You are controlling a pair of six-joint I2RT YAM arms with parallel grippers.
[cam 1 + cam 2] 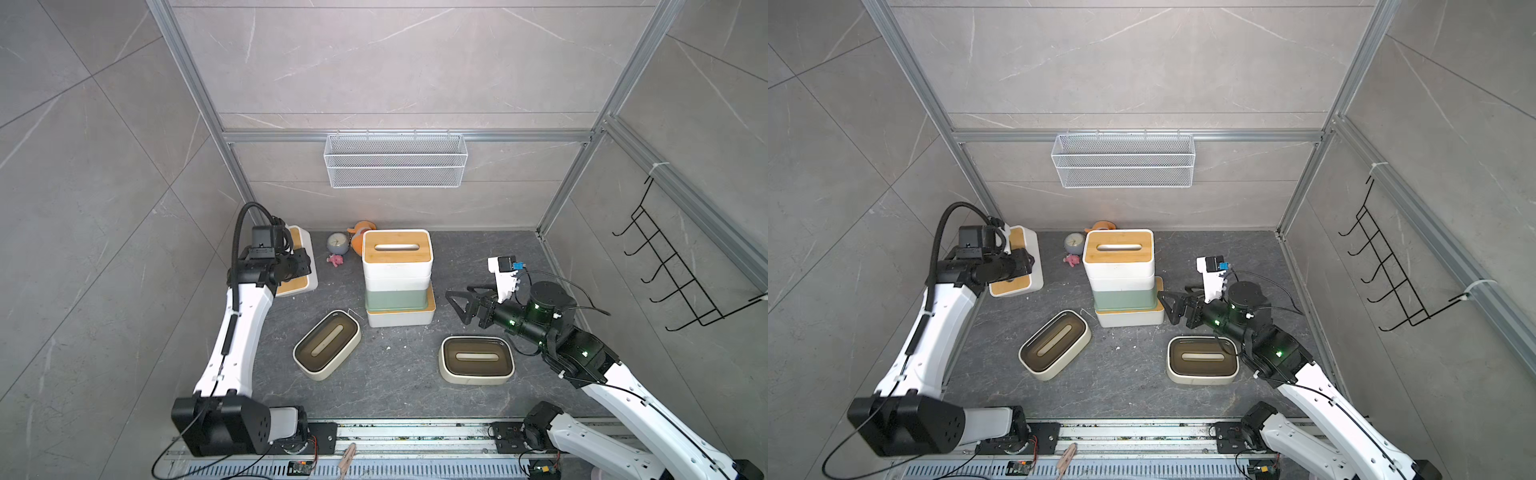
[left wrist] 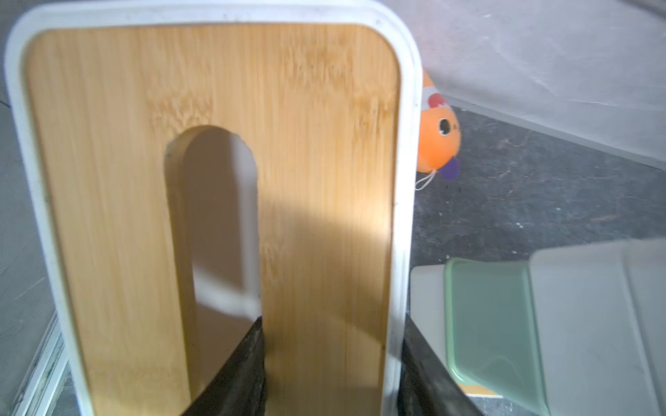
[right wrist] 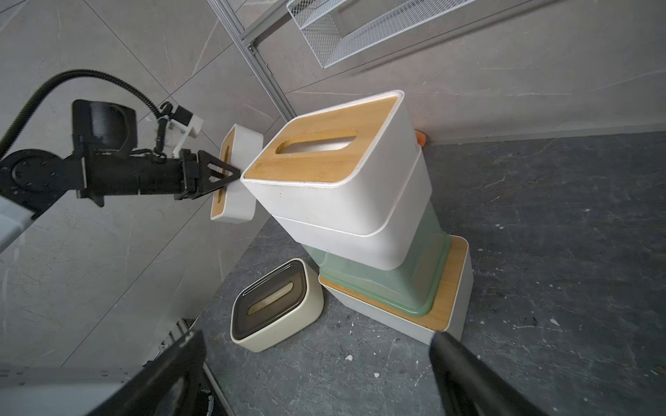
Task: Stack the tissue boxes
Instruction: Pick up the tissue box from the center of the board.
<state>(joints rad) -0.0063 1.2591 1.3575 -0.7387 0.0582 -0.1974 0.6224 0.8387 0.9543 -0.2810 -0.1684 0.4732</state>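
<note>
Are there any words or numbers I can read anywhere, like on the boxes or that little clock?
No text here can be read.
little clock: the marks on its face are too small to read.
tissue boxes: no labels or brand show.
orange fish toy: no words.

Left tool [image 1: 1027, 262] grips a bamboo-lidded box [image 1: 1037, 272]; four-box stack [image 1: 1122, 282] stands alongside.

Smooth grained bamboo lid [image 2: 317, 144], matt white plastic box [image 3: 239, 207], metal wire-mesh basket [image 1: 395, 160], rough grey stone-look floor [image 1: 395, 386]
</note>
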